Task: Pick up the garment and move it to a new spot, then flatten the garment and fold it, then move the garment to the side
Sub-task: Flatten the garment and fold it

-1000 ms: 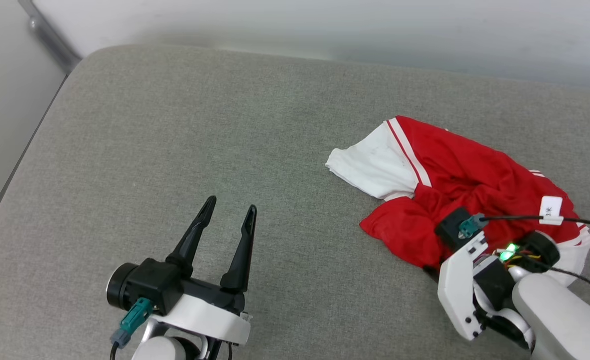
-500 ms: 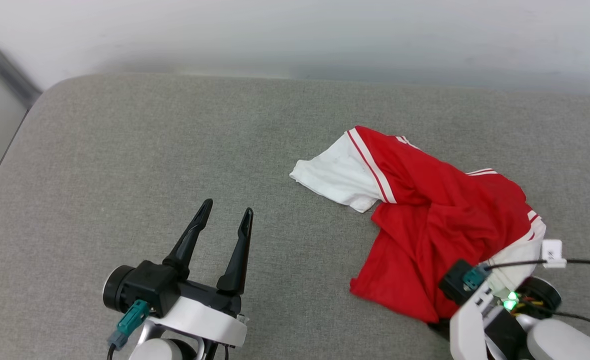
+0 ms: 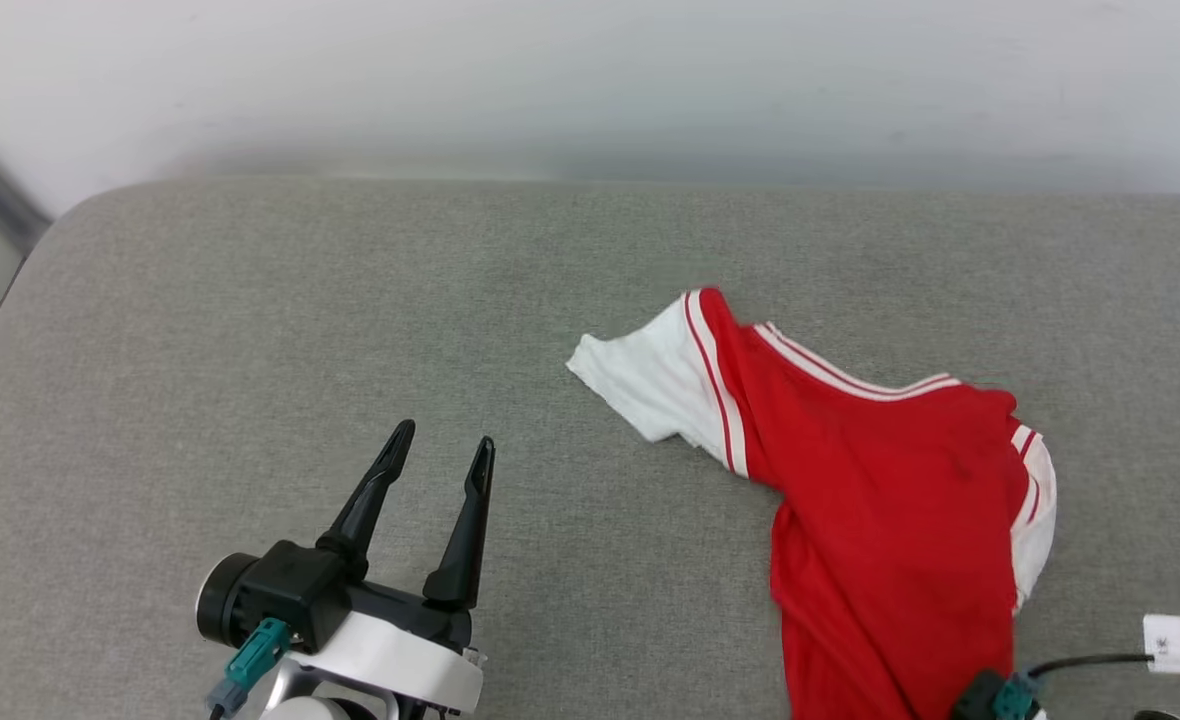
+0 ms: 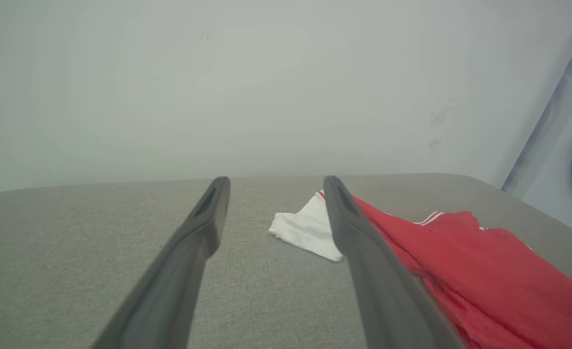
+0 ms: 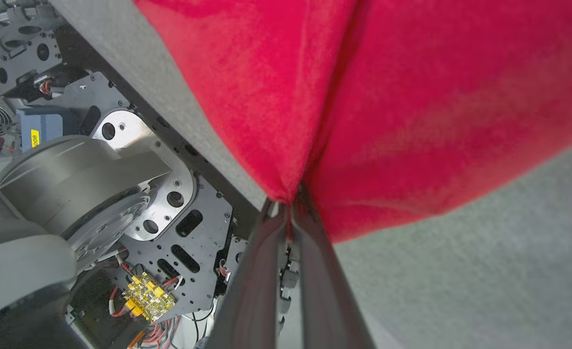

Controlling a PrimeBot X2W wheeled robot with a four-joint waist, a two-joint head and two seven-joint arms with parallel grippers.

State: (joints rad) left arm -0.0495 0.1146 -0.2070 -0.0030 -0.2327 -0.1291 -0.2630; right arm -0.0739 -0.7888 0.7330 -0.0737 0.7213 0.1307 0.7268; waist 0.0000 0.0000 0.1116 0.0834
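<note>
Head view: garment stretched vs prev.

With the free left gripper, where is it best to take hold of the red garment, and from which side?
Probably the white sleeve of the garment: it lies flat, sticking out toward the left gripper. Come from the robot's left, across the grey cushion.

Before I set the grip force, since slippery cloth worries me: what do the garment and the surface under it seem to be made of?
The garment looks like thin, soft matte knit, possibly polyester jersey: it drapes in loose folds and gathers to a point in the right gripper. The surface looks like grey woven upholstery, perhaps padded: visible weave, rounded corner.
</note>
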